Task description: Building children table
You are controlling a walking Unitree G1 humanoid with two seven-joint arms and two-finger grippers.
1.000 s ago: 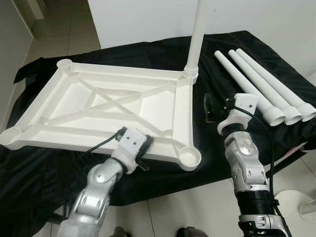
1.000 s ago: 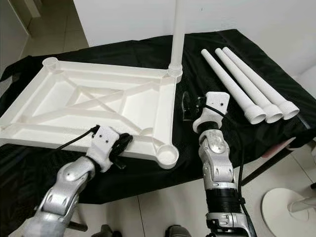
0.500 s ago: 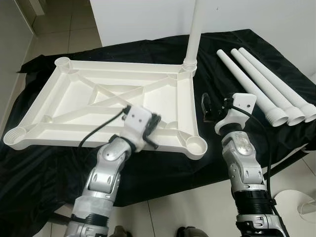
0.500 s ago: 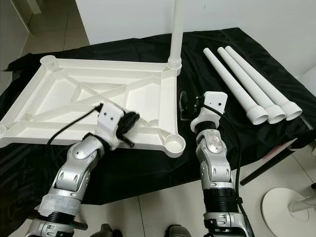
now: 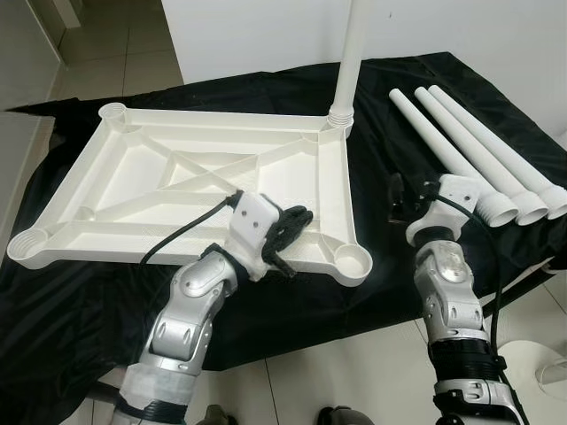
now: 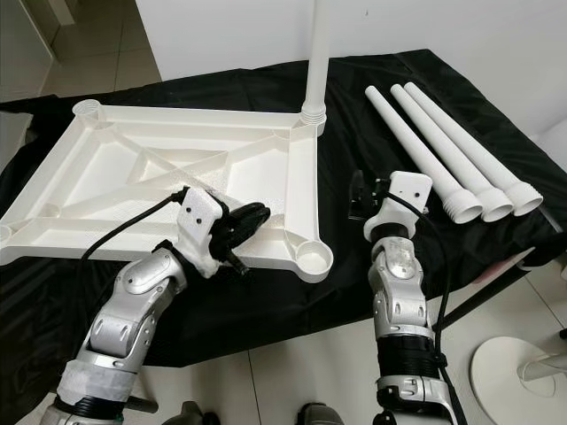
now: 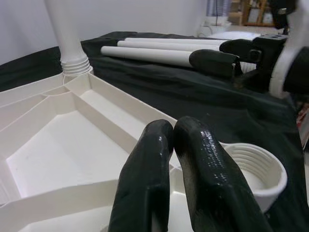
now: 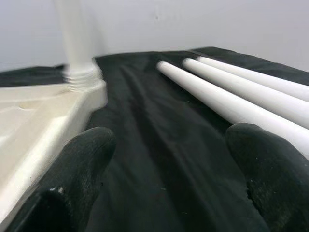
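- Left eye view: a black cloth [image 5: 80,310] covers a low surface in front of a white wall, with pale floor tiles at the near edge. A white tabletop [image 5: 195,190] lies upside down on the cloth, ribs facing up, its long axis running left to right. One white leg [image 5: 347,62] stands upright in the far right corner socket. Three loose legs [image 5: 469,146] lie side by side to the right of the tabletop, their threaded ends pointing toward the robot.
- Right eye view: the left gripper [image 6: 255,215] reaches forward from a bent silver arm and sits over the tabletop's near edge, just left of the near right corner socket [image 6: 312,258]. The right gripper [image 6: 359,193] is raised over bare cloth between the tabletop and the loose legs.
- Left wrist view: the left gripper's two black fingers [image 7: 145,183] are pressed together with nothing between them, above the tabletop's rim, beside the threaded socket.
- Right wrist view: the right gripper's fingers [image 8: 72,179] are spread wide apart over the cloth, the loose legs stretching away ahead.
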